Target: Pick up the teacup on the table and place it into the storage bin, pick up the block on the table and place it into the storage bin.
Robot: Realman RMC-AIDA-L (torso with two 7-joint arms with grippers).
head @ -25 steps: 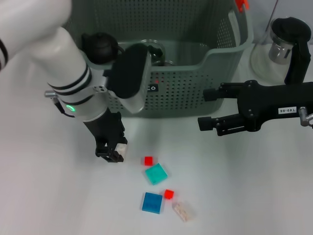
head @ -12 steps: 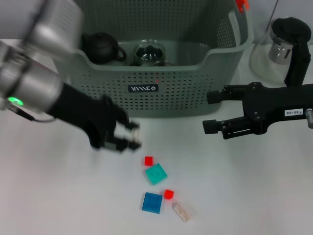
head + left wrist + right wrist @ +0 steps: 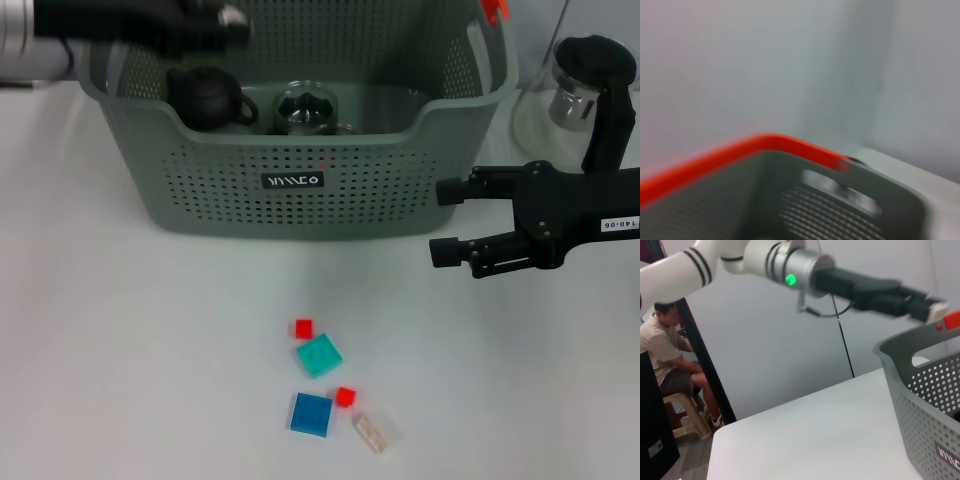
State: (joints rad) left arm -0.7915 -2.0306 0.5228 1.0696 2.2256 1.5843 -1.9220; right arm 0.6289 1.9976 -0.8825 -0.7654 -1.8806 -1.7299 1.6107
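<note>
Head view: left gripper (image 3: pixel 215 20) is up over the far left corner of the storage bin (image 3: pixel 300 180), black fingers pinched on a small pale block (image 3: pixel 234 14), blurred. Right wrist view shows the same left gripper (image 3: pixel 927 307) above the bin's rim (image 3: pixel 900 347), pale block (image 3: pixel 939 311) at its tip, just beside the orange-red handle tip (image 3: pixel 952 319). Left wrist view gives only the bin's orange-red rim edge (image 3: pixel 740 152) and a grey-green handle slot (image 3: pixel 840 187), no fingers visible.

Storage bin sits at the far middle of the table (image 3: pixel 120 350), black label with white lettering (image 3: pixel 293 181) on its near wall. Inside it: a dark teapot (image 3: pixel 205 97) on the left and a glass piece with a dark top (image 3: pixel 305 108) beside it. Whether that glass piece is the teacup, cannot tell.

Right gripper (image 3: pixel 448 220) hovers over the table just off the bin's near right corner, fingers spread apart, holding nothing.

Near the table's front edge, a loose cluster: small red block (image 3: pixel 303 328), teal block (image 3: pixel 319 355) touching or just beside it, second small red block (image 3: pixel 345 397), blue block (image 3: pixel 311 414), clear block (image 3: pixel 374 433). All lying flat.

Glass pitcher with dark lid (image 3: pixel 575 90) stands at the far right of the table, beside the bin.
</note>
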